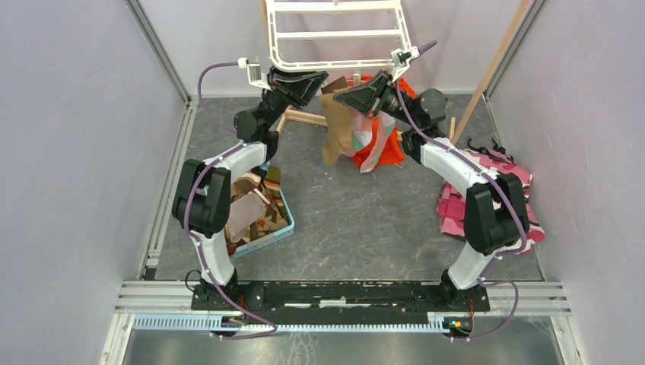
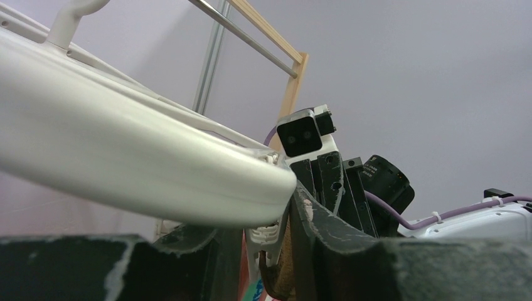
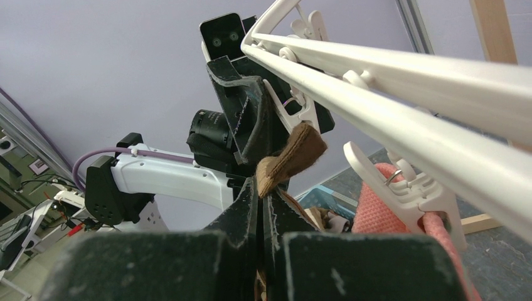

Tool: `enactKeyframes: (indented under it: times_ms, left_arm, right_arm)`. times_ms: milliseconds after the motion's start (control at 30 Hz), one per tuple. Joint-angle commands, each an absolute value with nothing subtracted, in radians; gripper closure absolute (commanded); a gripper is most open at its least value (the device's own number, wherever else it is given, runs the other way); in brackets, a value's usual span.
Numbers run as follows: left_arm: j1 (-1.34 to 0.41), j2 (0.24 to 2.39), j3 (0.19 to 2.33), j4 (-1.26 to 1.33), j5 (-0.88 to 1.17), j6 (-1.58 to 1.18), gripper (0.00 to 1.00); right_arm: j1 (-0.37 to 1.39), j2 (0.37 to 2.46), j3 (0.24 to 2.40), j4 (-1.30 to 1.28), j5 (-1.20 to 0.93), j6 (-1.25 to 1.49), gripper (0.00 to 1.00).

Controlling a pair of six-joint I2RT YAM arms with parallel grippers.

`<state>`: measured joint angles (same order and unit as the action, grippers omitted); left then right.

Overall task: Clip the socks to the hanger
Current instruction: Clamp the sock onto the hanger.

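Observation:
The white hanger [image 1: 335, 34] hangs at the back; its rim [image 2: 125, 163] fills the left wrist view. My left gripper [image 1: 319, 78] reaches up under that rim, fingers pressed on either side of a white clip [image 2: 268, 241]. A brown sock [image 1: 335, 125] hangs below that clip, its top edge [image 3: 292, 153] at the clip's mouth. My right gripper [image 3: 260, 188] is shut on the brown sock just under that edge, seen from above at the right gripper [image 1: 344, 95]. A pink sock [image 3: 383, 216] hangs in a neighbouring clip [image 3: 408, 188].
A blue basket [image 1: 283, 228] of several socks sits by the left arm. An orange garment [image 1: 389, 152] lies behind the brown sock. Pink camouflage cloth [image 1: 487, 190] lies at the right. A wooden stand [image 1: 498, 57] with a metal bar [image 2: 251, 39] carries the hanger.

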<state>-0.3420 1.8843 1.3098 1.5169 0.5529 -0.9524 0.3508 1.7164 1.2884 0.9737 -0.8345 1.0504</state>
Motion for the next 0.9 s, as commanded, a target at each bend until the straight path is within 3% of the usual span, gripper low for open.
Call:
enactKeyframes:
  times_ms: [0, 300, 467, 633, 867]
  left_arm:
    - [-0.342, 1.838, 1.328, 1.737, 0.554, -0.954, 0.57]
    - [-0.341, 1.828, 1.32, 1.738, 0.55, -0.956, 0.36]
    - [-0.341, 1.807, 1.286, 1.737, 0.542, -0.942, 0.21]
    - [-0.339, 1.764, 1.206, 1.736, 0.515, -0.903, 0.06]
    - [-0.325, 1.686, 1.07, 1.71, 0.464, -0.841, 0.0]
  right_arm:
    - [0.355, 1.717, 1.301, 1.002, -0.85, 1.037, 1.0]
    - [0.354, 1.714, 1.292, 0.987, -0.859, 1.019, 0.97]
    - [0.353, 1.699, 1.281, 0.951, -0.868, 0.976, 0.82]
    - [0.353, 1.67, 1.257, 0.878, -0.877, 0.904, 0.58]
    - [0.349, 1.602, 1.23, 0.662, -0.875, 0.699, 0.39]
